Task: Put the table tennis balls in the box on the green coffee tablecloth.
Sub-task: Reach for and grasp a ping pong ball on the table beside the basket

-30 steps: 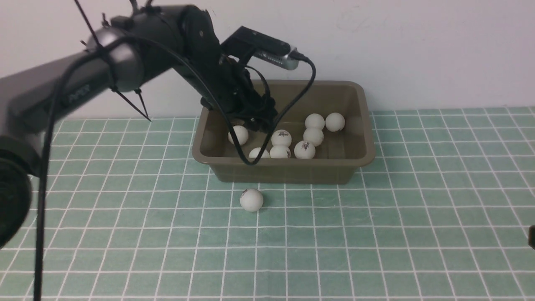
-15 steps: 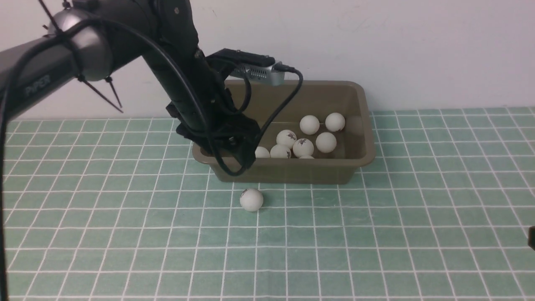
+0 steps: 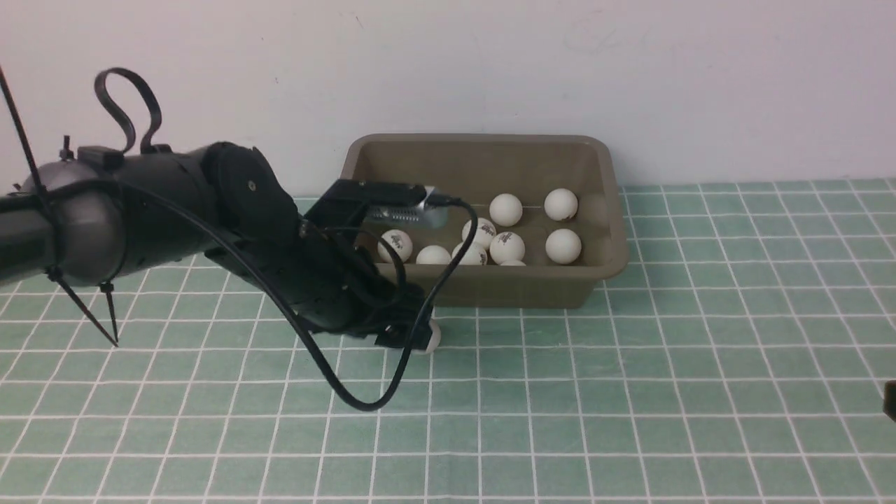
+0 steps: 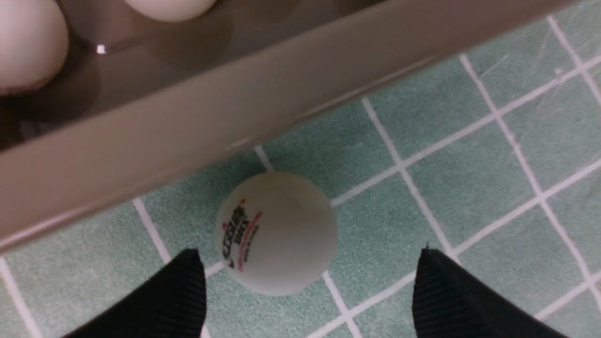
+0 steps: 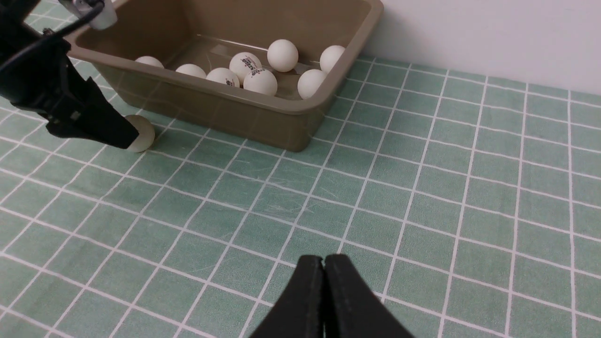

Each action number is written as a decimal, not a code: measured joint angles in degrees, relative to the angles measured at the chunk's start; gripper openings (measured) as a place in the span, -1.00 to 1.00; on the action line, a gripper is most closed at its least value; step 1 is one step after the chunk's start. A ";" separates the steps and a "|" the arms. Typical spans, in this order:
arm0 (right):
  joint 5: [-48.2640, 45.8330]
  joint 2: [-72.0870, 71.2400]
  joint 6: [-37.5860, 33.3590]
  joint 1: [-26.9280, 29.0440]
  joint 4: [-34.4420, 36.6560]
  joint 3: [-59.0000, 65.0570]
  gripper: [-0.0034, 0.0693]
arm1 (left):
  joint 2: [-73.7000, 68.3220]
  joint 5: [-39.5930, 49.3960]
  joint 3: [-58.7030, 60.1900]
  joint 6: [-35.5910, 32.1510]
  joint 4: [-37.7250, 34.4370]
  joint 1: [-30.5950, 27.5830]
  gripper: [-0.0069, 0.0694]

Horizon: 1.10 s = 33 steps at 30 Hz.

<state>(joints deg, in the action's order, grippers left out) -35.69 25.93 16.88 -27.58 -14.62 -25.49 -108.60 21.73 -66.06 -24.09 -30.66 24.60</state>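
Nine table tennis balls (image 3: pixel 506 246) sit in the box (image 3: pixel 483 287), while a tenth ball (image 4: pixel 277 233) lies on the green coffee tablecloth (image 3: pixel 630 392) just near of it, between the left gripper's (image 4: pixel 307 286) spread jaws, untouched.

The box (image 3: pixel 483 283) stands just behind the lone table tennis ball (image 4: pixel 277 233), its near wall close to the ball on that side. The left gripper (image 4: pixel 307 286) has its jaws spread wide, with green coffee tablecloth (image 3: pixel 630 392) showing on both sides of the ball. To the right the cloth lies open.
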 joint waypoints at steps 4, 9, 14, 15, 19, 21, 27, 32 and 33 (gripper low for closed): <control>0.31 0.00 0.00 0.00 0.12 0.00 -0.95 | -1.32 -1.85 0.05 -0.85 0.00 0.02 0.57; 1.48 0.00 0.00 0.00 0.12 0.00 -0.95 | -3.00 -3.86 0.05 -1.66 -0.02 0.02 0.57; 2.29 0.00 0.00 0.00 0.12 0.00 -0.95 | -4.57 -5.18 -0.58 -3.26 -0.12 0.07 0.57; 2.41 0.00 0.00 0.00 0.12 0.00 -0.95 | -4.70 -5.42 -0.72 -3.40 -0.12 0.15 0.57; 2.55 0.00 0.00 0.00 0.12 0.00 -0.95 | -5.30 -5.57 -1.58 -3.76 -0.17 0.70 0.57; 2.70 0.00 0.00 0.00 0.12 0.00 -0.95 | -5.56 -5.57 -1.96 -3.76 -0.25 1.02 0.57; 2.83 0.00 0.00 0.00 0.12 0.00 -0.95 | -6.25 -5.57 -2.90 -3.63 -0.45 1.79 0.41; 2.90 0.00 0.00 0.00 0.12 0.00 -0.95 | -6.38 -4.18 -3.25 -3.14 -0.38 1.79 0.10; 2.90 0.00 0.00 0.00 0.12 0.00 -0.95 | -6.38 -3.70 -3.37 -3.14 -0.24 1.79 0.11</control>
<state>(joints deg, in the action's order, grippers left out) -32.79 25.93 16.88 -27.58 -14.50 -25.49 -114.98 18.03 -69.43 -27.23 -30.90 26.38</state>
